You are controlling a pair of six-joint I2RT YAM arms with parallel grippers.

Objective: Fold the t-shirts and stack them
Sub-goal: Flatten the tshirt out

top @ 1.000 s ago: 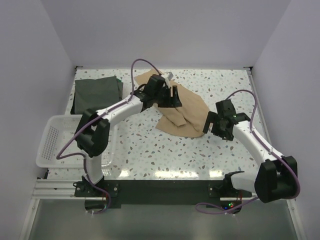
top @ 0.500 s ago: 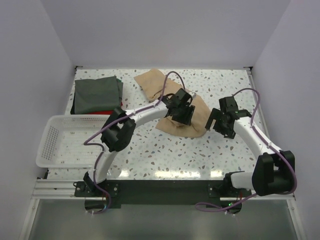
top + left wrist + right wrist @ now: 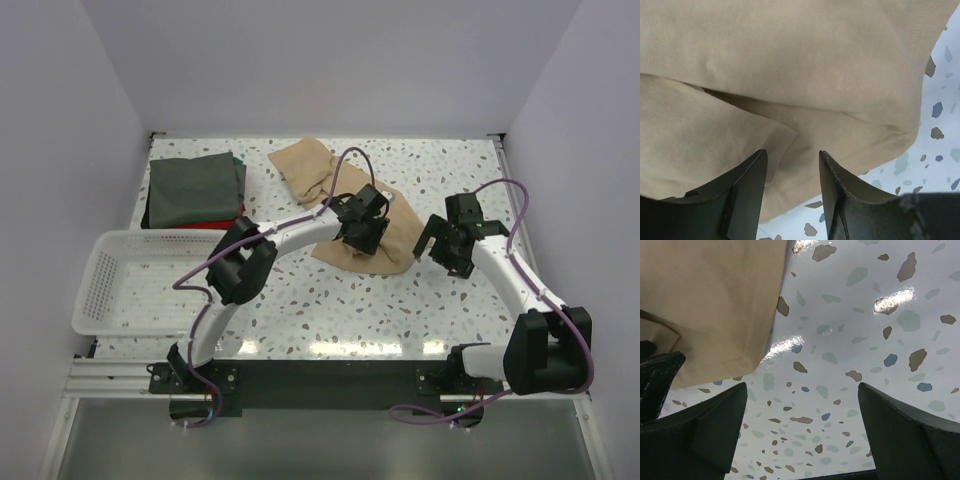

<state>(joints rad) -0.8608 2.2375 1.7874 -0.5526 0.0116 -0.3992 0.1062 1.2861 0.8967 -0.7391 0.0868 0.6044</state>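
Stack: the grey shirt [image 3: 195, 188] lies folded at the desk's [image 3: 330, 300] far-left corner. It sits on the red shirt [image 3: 205, 226], of which only a thin edge shows along the near side. I judge both finished.
Tan shirt [image 3: 303, 165]: it lies rumpled on the far half of the desk, running from mid-desk toward the right, well apart from the stack. Its layers overlap unevenly and no clean fold is visible.
Left end effector [image 3: 792, 157]: it is down over the tan shirt's near part, close to the hem. The fingers are partway spread with a ridge of cloth showing in the gap. I cannot confirm a pinch.
Right end effector [image 3: 802, 387]: it is spread wide and holds nothing. It is over bare desk, just beside the tan shirt's right-hand hem.
Basket [image 3: 88, 290]: white mesh, at the desk's left edge, near the stack.
Progress: by my reading, two of three shirts are done and the third is barely started.
Remaining: I still have to flatten and fold the tan shirt, then carry it to the far-left corner and set it on the grey shirt.
Concern: with only one side held, I expect the cloth to bunch further.
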